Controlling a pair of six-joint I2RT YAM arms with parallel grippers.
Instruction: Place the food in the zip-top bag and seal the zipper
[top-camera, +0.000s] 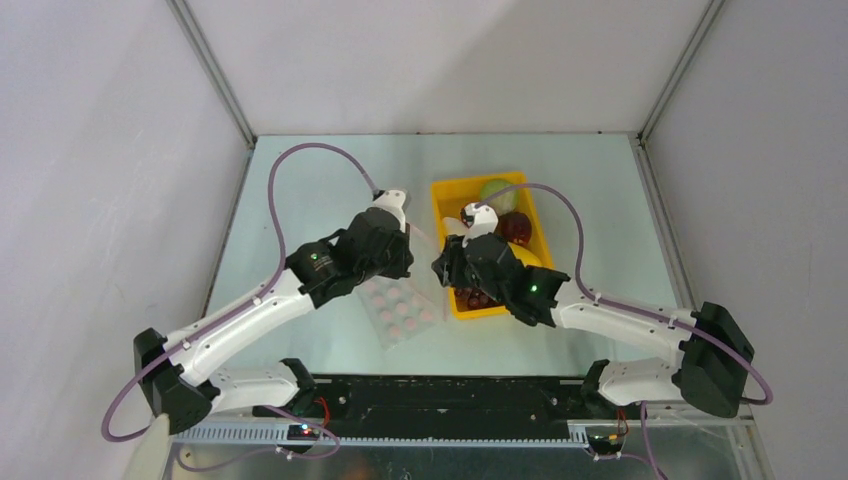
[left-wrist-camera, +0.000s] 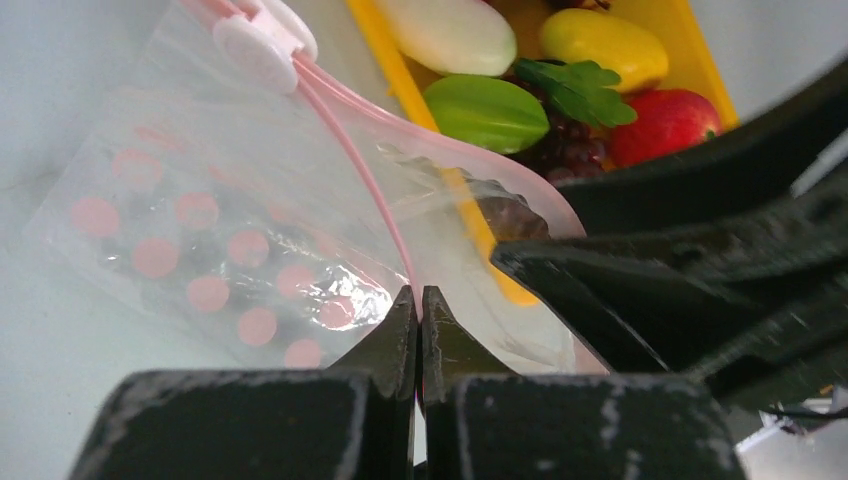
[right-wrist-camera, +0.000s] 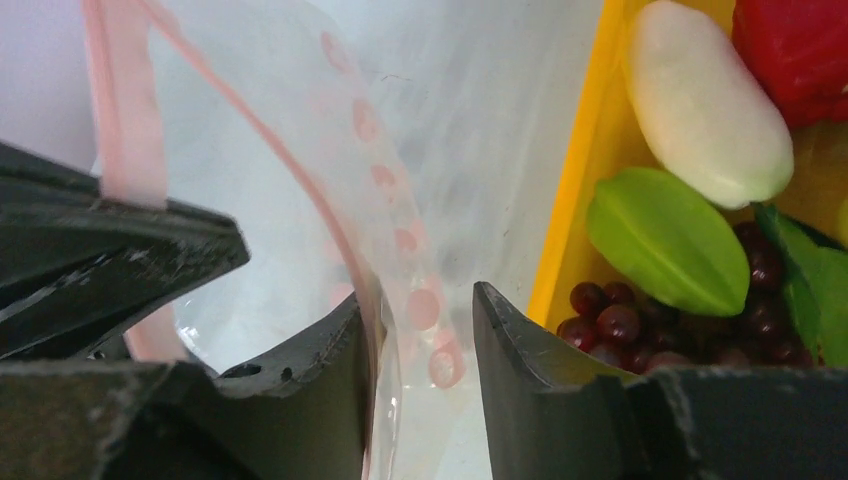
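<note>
Clearly my left pincer (left-wrist-camera: 420, 305) was clenched on the zipper (left-wrist-camera: 352, 160) of the zip-top bag (left-wrist-camera: 190, 240); my right pincer (right-wrist-camera: 420, 340) stood parted around its film. Bag looked light, floppy, slippery: grip the stiffer zipper. The food (right-wrist-camera: 668, 238) lay right of that pincer, in the yellow tray (right-wrist-camera: 580, 180).
</note>
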